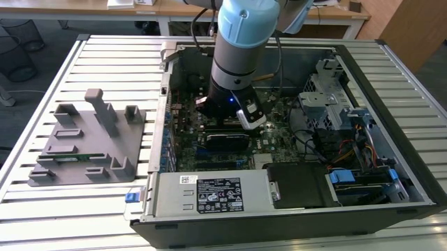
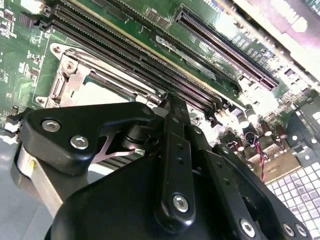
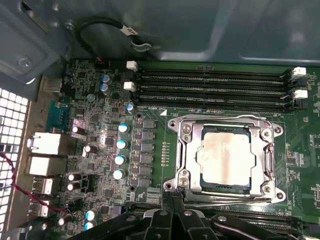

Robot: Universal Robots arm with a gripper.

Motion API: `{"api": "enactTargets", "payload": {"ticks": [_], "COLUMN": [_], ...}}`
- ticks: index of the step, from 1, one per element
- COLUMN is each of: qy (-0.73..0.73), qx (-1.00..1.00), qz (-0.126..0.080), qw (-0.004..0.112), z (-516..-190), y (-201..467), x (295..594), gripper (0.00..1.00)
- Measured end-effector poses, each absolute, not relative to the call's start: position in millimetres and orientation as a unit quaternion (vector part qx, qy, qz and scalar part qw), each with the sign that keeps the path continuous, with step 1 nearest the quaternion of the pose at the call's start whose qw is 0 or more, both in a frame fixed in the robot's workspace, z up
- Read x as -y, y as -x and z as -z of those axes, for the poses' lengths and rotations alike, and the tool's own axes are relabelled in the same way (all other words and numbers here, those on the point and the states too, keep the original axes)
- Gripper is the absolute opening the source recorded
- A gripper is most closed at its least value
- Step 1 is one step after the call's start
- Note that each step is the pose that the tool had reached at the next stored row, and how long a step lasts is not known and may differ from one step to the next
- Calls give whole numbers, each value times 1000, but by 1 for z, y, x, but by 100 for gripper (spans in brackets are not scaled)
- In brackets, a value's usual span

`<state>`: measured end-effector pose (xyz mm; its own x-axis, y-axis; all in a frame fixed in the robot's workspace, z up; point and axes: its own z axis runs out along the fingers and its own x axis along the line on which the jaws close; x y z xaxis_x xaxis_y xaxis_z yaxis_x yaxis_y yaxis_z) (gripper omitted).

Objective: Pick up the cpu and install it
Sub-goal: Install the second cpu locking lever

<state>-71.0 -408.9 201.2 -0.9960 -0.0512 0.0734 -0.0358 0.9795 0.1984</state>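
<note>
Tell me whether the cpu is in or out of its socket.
In. The first wrist view shows the cpu lying flat inside the metal socket frame on the motherboard.

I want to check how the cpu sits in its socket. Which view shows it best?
The first wrist view: the cpu lies flat within the socket's metal frame. The second wrist view catches a sliver behind the gripper; the exterior view's arm covers it.

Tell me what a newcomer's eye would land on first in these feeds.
First, the arm, pale blue and grey, reaching down into the open computer case on the slatted table. Next, in the first wrist view, the cpu shines silver inside the metal-framed socket on the green motherboard, beside the memory slots. The black gripper hovers over that board.
</note>
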Motion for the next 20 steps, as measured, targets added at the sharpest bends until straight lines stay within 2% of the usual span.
{"api": "enactTargets", "payload": {"ticks": [7,15,20], "qy": [-22,-23,-23], "qx": [993,991,991], "qz": [107,125,130], "qw": [39,39,38], "z": [-201,-198,-195], "y": [71,71,71], "x": [420,420,420], "gripper": [11,11,11]}}
